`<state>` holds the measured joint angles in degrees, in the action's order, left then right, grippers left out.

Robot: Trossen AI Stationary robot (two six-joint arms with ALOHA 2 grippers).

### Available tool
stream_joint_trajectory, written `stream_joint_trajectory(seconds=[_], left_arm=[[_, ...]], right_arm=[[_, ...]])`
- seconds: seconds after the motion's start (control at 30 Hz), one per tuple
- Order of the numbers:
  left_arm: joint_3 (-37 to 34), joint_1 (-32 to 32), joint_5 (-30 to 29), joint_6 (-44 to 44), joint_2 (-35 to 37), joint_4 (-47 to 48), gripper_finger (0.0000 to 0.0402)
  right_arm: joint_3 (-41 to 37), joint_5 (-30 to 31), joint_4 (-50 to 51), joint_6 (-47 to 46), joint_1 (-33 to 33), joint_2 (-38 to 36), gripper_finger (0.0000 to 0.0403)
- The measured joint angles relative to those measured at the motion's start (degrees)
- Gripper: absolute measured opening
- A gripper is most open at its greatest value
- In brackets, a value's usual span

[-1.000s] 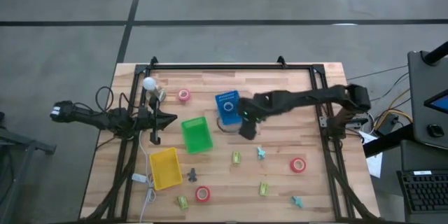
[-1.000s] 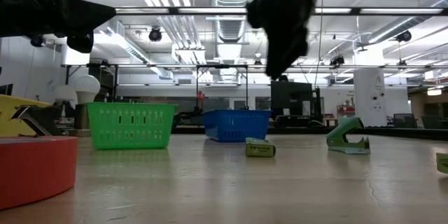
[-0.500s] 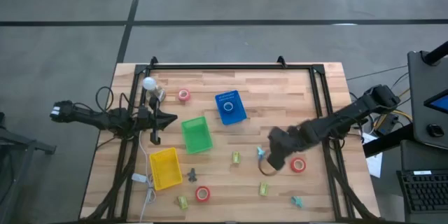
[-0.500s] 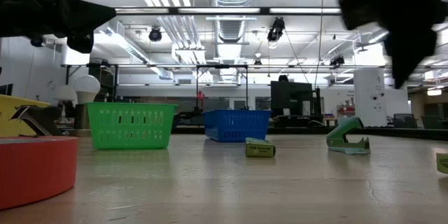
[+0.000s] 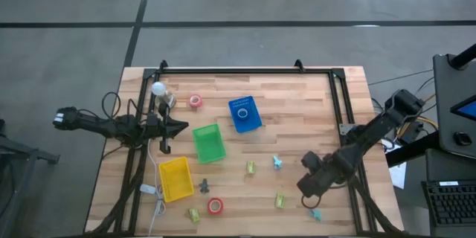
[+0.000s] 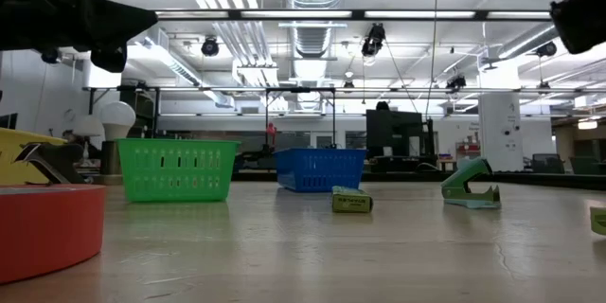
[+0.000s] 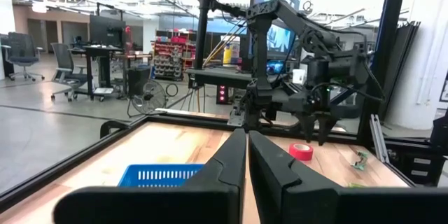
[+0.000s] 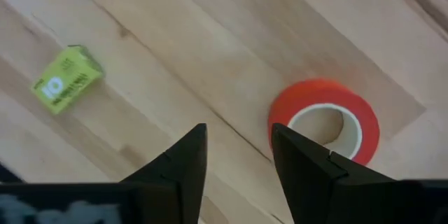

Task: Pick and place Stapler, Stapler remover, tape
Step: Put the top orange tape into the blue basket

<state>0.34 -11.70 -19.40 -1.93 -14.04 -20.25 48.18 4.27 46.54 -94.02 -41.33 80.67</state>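
The high view looks straight down on the whole table [image 5: 297, 111]. The low view faces level across it. Both show the blue bin [image 5: 245, 114].

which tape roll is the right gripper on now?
The red roll directly under the right gripper, hidden by the arm in the high view. The roll near the front edge and the far one lie well away.

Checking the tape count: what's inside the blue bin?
In the high view, the blue bin holds one small blue tape ring, lying flat on its perforated floor. Nothing else shows inside. In the low view, its wall hides the contents.
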Motion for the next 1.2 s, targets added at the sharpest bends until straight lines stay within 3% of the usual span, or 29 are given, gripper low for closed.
stream_joint_trajectory(seconds=[0.67,1.07,1.2], left_arm=[[0.0,0.0,0.0,0.0,0.0,0.3,0.0023],[0.0,0.0,0.0,0.0,0.0,0.3,0.0023],[0.0,0.0,0.0,0.0,0.0,0.3,0.0023]], right_arm=[[-1.7,-3.1,0.0,-2.5,-1.2,7.1,0.0132],[-2.3,-2.7,0.0,0.6,-0.6,7.1,0.0042],[-1.5,-0.8,-0.2,3.8,0.9,6.8,0.0032]])
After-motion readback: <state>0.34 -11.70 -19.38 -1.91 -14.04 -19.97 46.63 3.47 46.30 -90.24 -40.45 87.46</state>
